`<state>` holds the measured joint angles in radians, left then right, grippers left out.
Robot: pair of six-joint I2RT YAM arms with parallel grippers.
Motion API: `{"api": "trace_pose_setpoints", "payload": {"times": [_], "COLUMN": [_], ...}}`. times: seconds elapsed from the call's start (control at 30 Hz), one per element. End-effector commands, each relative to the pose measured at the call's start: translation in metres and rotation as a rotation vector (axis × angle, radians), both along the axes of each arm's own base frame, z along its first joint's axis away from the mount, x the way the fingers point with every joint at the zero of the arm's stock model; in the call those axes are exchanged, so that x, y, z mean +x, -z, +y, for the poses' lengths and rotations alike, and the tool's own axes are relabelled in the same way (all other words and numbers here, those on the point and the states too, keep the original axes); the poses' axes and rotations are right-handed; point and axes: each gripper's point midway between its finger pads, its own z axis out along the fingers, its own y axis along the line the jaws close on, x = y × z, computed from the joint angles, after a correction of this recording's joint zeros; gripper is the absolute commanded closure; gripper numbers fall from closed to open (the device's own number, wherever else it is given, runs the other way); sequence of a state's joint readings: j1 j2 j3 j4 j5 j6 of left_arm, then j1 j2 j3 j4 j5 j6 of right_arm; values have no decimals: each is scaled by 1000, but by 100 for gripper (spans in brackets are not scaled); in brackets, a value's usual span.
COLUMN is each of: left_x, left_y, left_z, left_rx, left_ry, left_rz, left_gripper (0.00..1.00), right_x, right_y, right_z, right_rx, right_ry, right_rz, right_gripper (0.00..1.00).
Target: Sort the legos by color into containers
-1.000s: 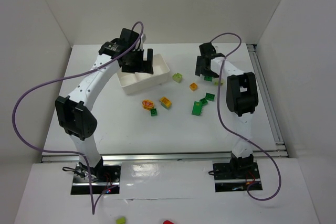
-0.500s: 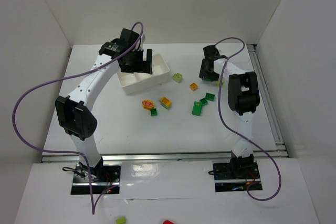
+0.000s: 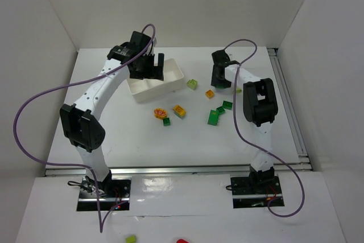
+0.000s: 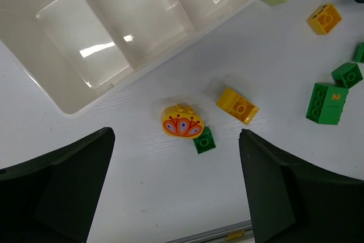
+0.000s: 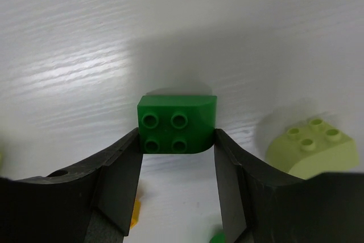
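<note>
The white tray [image 3: 177, 75] with three compartments stands at the back left and shows empty in the left wrist view [image 4: 166, 61]. My left gripper [image 3: 149, 68] hangs open above it, holding nothing. My right gripper [image 3: 219, 78] is shut on a dark green brick [image 5: 177, 124], with a finger against each side. A pale lime brick [image 5: 311, 144] lies just to its right. On the table lie a lime brick [image 3: 193, 84], yellow bricks [image 3: 210, 93] [image 3: 179, 110], dark green bricks [image 3: 227, 105] [image 3: 214, 117] [image 3: 166, 121] and an orange-patterned yellow piece [image 3: 160, 112].
White walls close in the table at the back and on both sides. A metal rail [image 3: 170, 169] runs along the near edge. The purple cables [image 3: 34, 103] loop beside each arm.
My right gripper has shifted a little to the left near the back right bricks. The left arm and the loose bricks have not moved.
</note>
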<state>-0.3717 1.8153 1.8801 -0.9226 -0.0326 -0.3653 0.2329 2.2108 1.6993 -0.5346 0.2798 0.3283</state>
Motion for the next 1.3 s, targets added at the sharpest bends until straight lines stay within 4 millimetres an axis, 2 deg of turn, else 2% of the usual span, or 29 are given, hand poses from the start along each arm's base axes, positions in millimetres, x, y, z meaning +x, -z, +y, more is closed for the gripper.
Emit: {"api": "trace_pose_setpoints", "payload": {"times": [0.0, 0.13, 0.17, 0.23, 0.3, 0.33, 0.37, 0.4, 0.5, 0.53, 0.57, 0.6, 0.63, 0.67, 0.73, 0.77, 0.8, 0.83, 0.87, 0.97, 1.0, 1.03, 1.07, 1.1, 1.13, 1.17, 1.2, 1.23, 1.27], "left_x": [1, 2, 1, 4, 7, 4, 2, 2, -3, -3, -2, -4, -4, -4, -4, -5, -5, -5, -8, -7, -10, -10, -10, -10, -10, -10, -10, -11, -11], "left_y": [-14, -19, -22, -27, -32, -31, -36, -37, -44, -45, -51, -52, -52, -53, -53, -50, -49, -49, -48, -48, -44, -44, -44, -44, -44, -44, -44, -40, -40], "left_z": [11, 19, 26, 46, 70, 79, 87, 98, 112, 117, 115, 119, 124, 122, 124, 128, 126, 126, 127, 132, 133, 133, 133, 133, 133, 133, 133, 133, 135], "left_rx": [36, 70, 72, 87, 65, 58, 44, 26, 10, 7, -8, -15, -15, -26, -32, -22, -30, -30, -29, -16, -10, -10, -10, -4, -4, -4, -4, -1, 7], "left_ry": [-17, -45, -74, -176, -282, -314, -345, -387, -430, -442, -437, -443, -454, -447, -450, -452, -446, -446, -446, -453, -454, -454, -454, -446, -446, -446, -446, -446, -453], "left_rz": [-43, -56, -57, -67, -67, -61, -69, -65, -85, -94, -113, -113, -113, -119, -117, -109, -106, -106, -103, -107, -89, -89, -89, -90, -90, -90, -90, -81, -84], "left_gripper": [0, 0, 0, 0, 0, 0, 0, 0, 0, 0, 0, 0, 0, 0, 0, 0, 0, 0, 0, 0, 0, 0, 0, 0, 0, 0, 0, 0, 0], "right_x": [3, -10, -17, -23, -31, -31, -36, -36, -30, -26, -16, -13, -6, 2, 13, 20, 28, 29, 33, 28, 28, 26, 25, 20, 13, 13, 3, -8, -12], "right_y": [-50, -69, -73, -89, -102, -115, -121, -128, -151, -147, -163, -167, -152, -170, -170, -154, -168, -167, -167, -182, -187, -180, -182, -204, -186, -186, -210, -183, -180], "right_z": [22, 51, 66, 85, 114, 124, 142, 151, 185, 193, 200, 211, 216, 229, 239, 246, 251, 259, 264, 271, 268, 263, 255, 245, 236, 217, 208, 191, 175], "right_rx": [-18, -7, 5, 34, 70, 81, 98, 112, 154, 155, 172, 187, 179, 200, 217, 219, 234, 259, 269, 291, 286, 273, 248, 240, 208, 178, 194, 164, 154], "right_ry": [-49, -122, -158, -201, -266, -283, -320, -338, -393, -402, -403, -420, -420, -431, -440, -448, -448, -470, -478, -497, -489, -479, -452, -432, -416, -357, -331, -300, -254], "right_rz": [-95, -111, -108, -135, -156, -184, -195, -209, -260, -258, -303, -314, -294, -342, -358, -340, -380, -379, -383, -407, -419, -412, -424, -460, -429, -436, -474, -425, -428], "right_gripper": [62, 62, 62, 62, 63, 63, 63, 63, 63, 63, 63, 63, 63, 63, 63, 63, 58, 53, 38, 16, 13, 12, 12, 14, 18, 23, 32, 37, 42]}}
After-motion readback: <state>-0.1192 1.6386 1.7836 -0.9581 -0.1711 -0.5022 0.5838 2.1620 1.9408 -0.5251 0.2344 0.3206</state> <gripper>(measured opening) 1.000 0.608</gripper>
